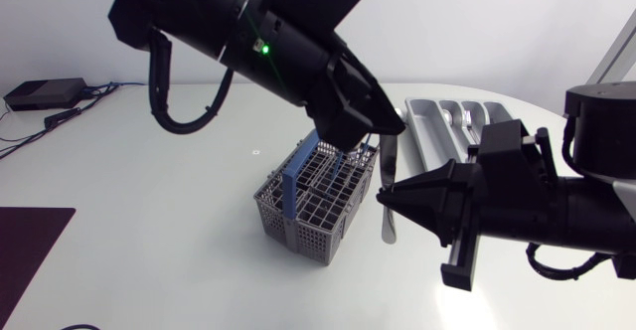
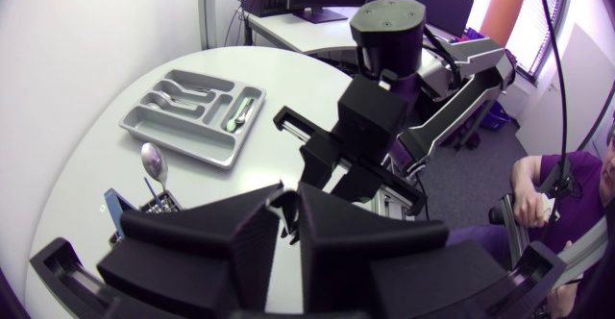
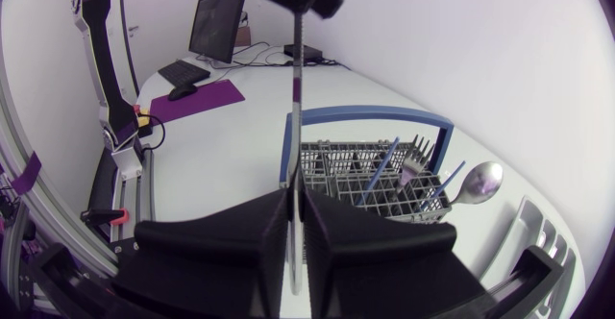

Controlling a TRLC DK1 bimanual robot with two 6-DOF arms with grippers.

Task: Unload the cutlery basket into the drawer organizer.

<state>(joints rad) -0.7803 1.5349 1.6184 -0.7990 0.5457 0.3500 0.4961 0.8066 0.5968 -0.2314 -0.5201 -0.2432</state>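
- Knife [image 1: 388, 176] hangs upright just beside the cutlery basket [image 1: 298, 216], on the side toward the drawer organizer [image 1: 422, 131]; rounded end down; we hold it from the right arm only
- left gripper [image 1: 386, 127] has let go of the knife's upper end; fingers slightly open; in the left wrist view the gap between them is a thin slit
- right gripper [image 1: 384, 199] pinches the same knife lower down, about mid-length; fingers pressed together on the thin metal; in the right wrist view the strip runs up from between our fingers to the left gripper above
- basket is grey mesh with a blue handle [image 1: 288, 186] arching over it; it stands on the table [image 1: 149, 221] near the middle, under our left arm
- in the basket: spoon [image 3: 478, 180] standing bowl up, a fork [image 3: 415, 148] tines up, some blue-handled pieces [image 3: 380, 170] leaning; exact compartments hard to tell
- organizer is a grey tray beyond the basket, near the table's far right edge; spoons [image 2: 178, 93] lie in its long compartments; a green-handled piece [image 2: 240, 115] lies in a compartment of its own
- left arm comes in from the upper left and crosses over the basket; right arm comes in low from the right edge
- dark mat [image 1: 30, 241] lies at the table's near left corner
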